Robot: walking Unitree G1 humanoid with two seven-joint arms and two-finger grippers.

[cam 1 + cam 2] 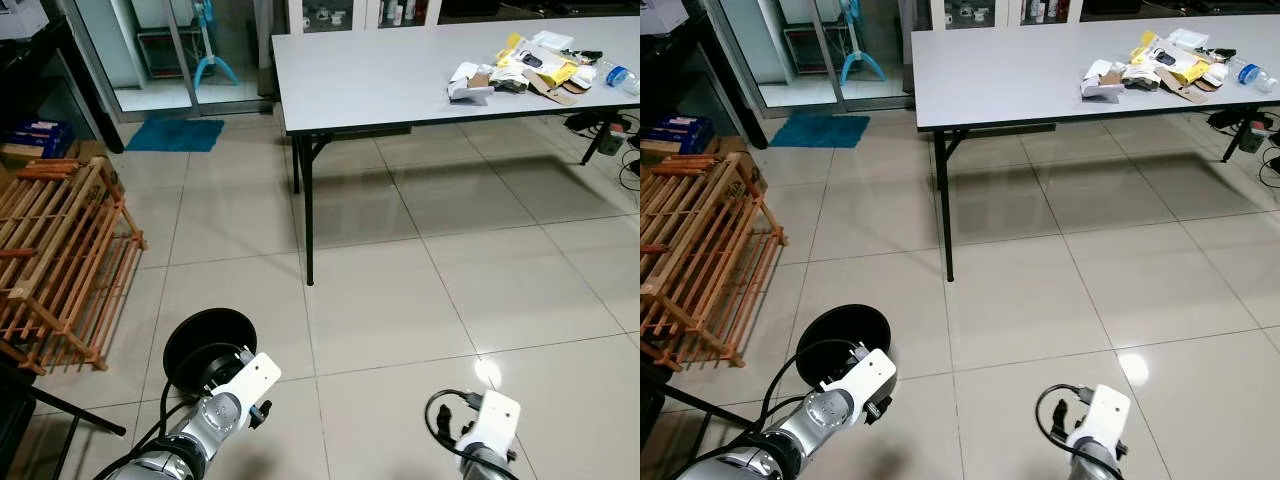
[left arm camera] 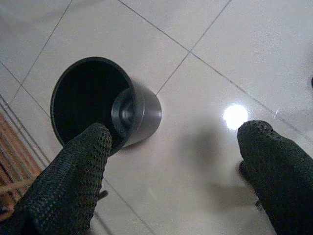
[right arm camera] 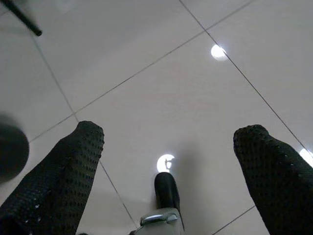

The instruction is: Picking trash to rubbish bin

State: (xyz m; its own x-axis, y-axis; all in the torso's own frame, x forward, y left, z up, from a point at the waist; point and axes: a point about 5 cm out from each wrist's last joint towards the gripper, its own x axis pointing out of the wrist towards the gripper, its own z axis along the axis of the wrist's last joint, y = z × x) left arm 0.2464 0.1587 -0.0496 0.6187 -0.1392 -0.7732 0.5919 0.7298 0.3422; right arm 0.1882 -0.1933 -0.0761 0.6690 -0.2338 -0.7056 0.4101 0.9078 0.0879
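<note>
Clearly the trash [image 1: 527, 68] (cardboard scraps, wrappers, a bottle) lies heaped on the far right end of the grey table [image 1: 370, 80], well apart from the black rubbish bin [image 2: 98, 105] on the floor near the left gripper. Both the left gripper [image 2: 173, 166] and right gripper [image 3: 168, 169] hang spread and empty. Approach the table squarely before reaching. Nothing can be made out in the bin's dark inside.

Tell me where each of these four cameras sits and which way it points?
Left eye: head camera, looking forward and down at the table, the trash and the bin; both arms show.
Right eye: its stereo twin, same scene.
Left wrist: looks along the open left tool at the bin's mouth.
Right wrist: looks along the open right tool at floor tiles.
Both eyes and the left wrist share the bin.
</note>
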